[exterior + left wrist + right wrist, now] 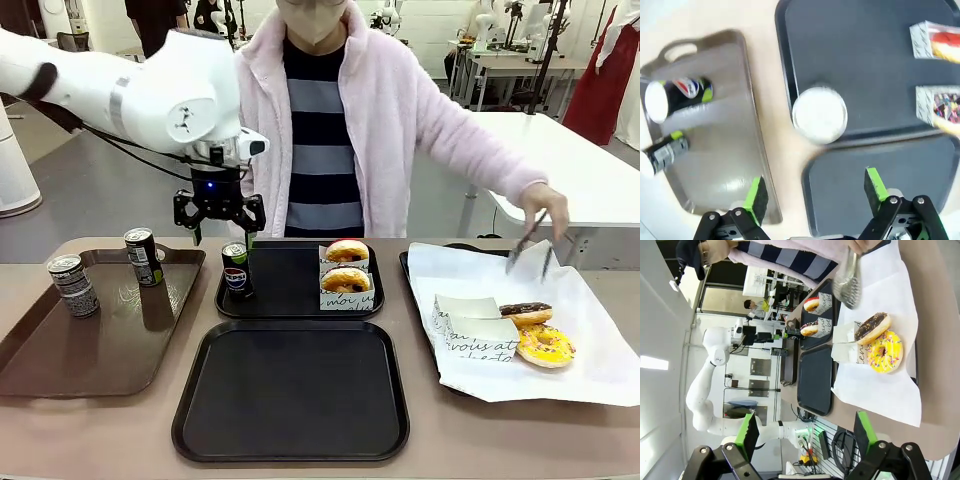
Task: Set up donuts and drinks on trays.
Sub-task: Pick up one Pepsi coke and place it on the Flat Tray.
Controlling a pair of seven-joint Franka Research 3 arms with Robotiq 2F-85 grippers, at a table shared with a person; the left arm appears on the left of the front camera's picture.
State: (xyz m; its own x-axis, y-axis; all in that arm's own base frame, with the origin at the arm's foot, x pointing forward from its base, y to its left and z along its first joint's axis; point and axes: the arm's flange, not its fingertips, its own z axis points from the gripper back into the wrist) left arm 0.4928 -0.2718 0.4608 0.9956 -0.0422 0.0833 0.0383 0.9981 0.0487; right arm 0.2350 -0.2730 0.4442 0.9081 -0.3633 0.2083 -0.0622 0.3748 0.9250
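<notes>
Jaws apart, Pepsi can (236, 270) below — silver top (819, 115)

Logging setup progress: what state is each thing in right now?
Left hand, open, over the Pepsi can.
Right hand, open, holding nothing.
Pepsi can, upright on far tray.
Sleeved donuts, two on far tray.
Near tray, nothing on it.
Dark cans, upright on brown tray.
Tongs, in the person's hand.
</notes>
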